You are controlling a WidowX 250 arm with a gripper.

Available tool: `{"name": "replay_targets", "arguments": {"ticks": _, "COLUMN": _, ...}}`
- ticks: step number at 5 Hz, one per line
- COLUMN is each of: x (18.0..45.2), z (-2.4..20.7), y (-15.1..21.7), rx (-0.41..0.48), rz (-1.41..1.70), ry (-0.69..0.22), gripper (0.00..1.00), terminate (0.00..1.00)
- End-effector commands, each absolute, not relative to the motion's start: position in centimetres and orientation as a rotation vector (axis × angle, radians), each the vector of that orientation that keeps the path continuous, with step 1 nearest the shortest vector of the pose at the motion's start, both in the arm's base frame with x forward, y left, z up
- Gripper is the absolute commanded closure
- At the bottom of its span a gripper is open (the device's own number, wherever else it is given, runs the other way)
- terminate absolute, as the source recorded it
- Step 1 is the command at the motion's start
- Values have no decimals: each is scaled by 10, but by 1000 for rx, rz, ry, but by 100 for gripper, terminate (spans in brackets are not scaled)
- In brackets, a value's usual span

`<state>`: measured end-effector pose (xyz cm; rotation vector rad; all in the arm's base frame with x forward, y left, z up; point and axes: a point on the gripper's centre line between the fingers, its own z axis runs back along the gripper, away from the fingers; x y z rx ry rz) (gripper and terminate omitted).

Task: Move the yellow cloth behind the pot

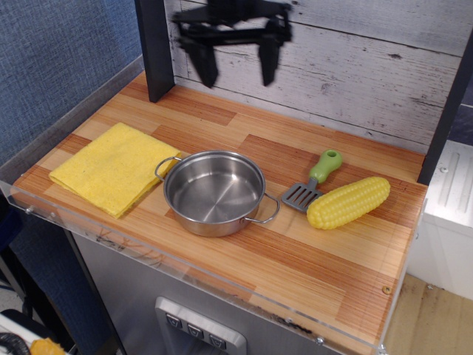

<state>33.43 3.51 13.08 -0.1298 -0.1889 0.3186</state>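
The yellow cloth (109,167) lies flat and folded on the left part of the wooden table, its right edge next to the pot. The pot (214,191), shallow, shiny steel with two wire loop handles, stands empty in the middle front of the table. My gripper (236,78) hangs high above the back of the table, up and to the right of the cloth and behind the pot. Its two black fingers are spread wide apart and hold nothing.
A grey spatula with a green handle (314,180) lies right of the pot, and a yellow corn cob (348,201) lies beside it. A dark post (154,48) stands at the back left. A plank wall (369,66) closes the back; a clear rim (148,255) runs along the front edge.
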Motion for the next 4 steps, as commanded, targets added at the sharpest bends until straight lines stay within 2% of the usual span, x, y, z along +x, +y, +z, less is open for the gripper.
{"name": "replay_targets", "arguments": {"ticks": 1, "x": 295, "z": 146, "y": 70, "rx": -124, "rz": 472, "ry": -245, "gripper": 0, "terminate": 0}}
{"name": "replay_targets", "arguments": {"ticks": 2, "x": 283, "z": 128, "y": 90, "rx": -100, "rz": 518, "ry": -218, "gripper": 0, "terminate": 0}}
{"name": "replay_targets", "arguments": {"ticks": 4, "x": 287, "z": 88, "y": 125, "rx": -83, "rz": 596, "ry": -205, "gripper": 0, "terminate": 0}}
